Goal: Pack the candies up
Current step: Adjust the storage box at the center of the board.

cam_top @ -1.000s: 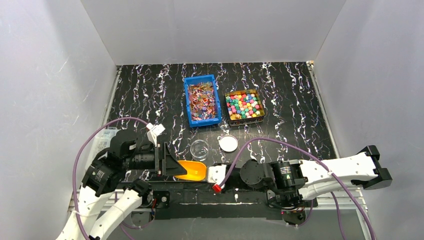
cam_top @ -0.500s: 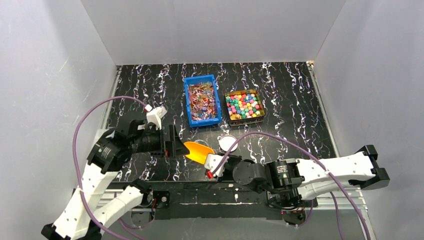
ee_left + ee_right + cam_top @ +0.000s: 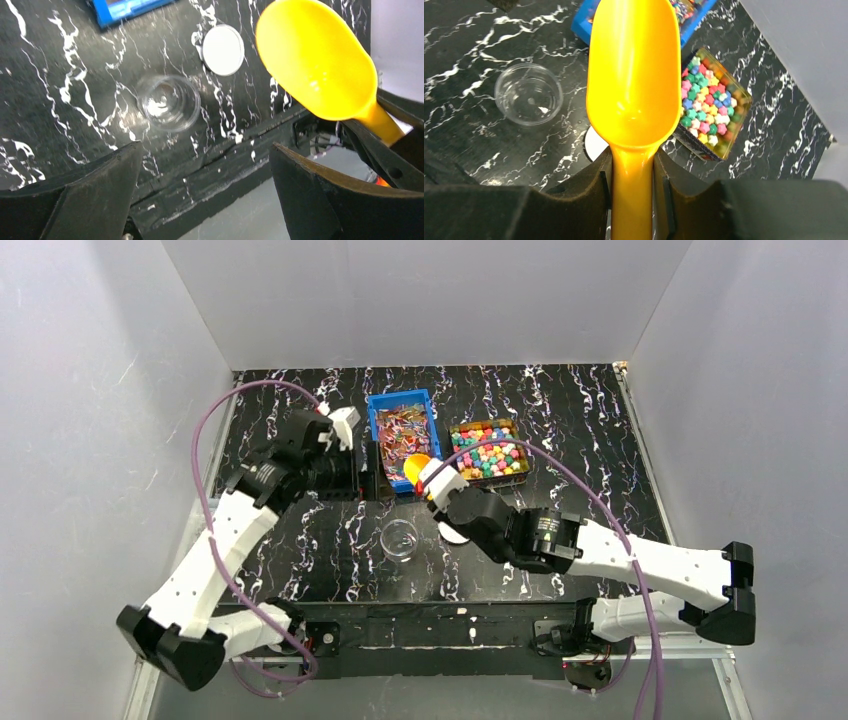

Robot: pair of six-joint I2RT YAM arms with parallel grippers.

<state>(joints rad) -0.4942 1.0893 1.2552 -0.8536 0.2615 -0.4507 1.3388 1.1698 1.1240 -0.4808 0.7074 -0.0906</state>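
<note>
The candies lie in two containers at the back: flat shiny-wrapped ones in a blue bin (image 3: 405, 438) (image 3: 586, 25), and chunky multicoloured ones in a clear box (image 3: 488, 452) (image 3: 709, 112). My right gripper (image 3: 437, 481) (image 3: 633, 170) is shut on the handle of an empty orange scoop (image 3: 417, 470) (image 3: 634, 75) (image 3: 315, 60). The scoop's bowl hangs over the blue bin's near right corner. My left gripper (image 3: 362, 476) (image 3: 205, 150) stands wide open and holds nothing, just left of the blue bin.
An empty clear cup (image 3: 400, 539) (image 3: 168, 102) (image 3: 528, 93) stands mid-table. A white round lid (image 3: 455, 532) (image 3: 223, 43) (image 3: 596, 142) lies to its right, partly under my right arm. White walls enclose the black marbled table (image 3: 580, 430).
My left jaws have opened wide and come off the scoop. Both arms have swung from the near edge towards the bins, the right one carrying the scoop.
</note>
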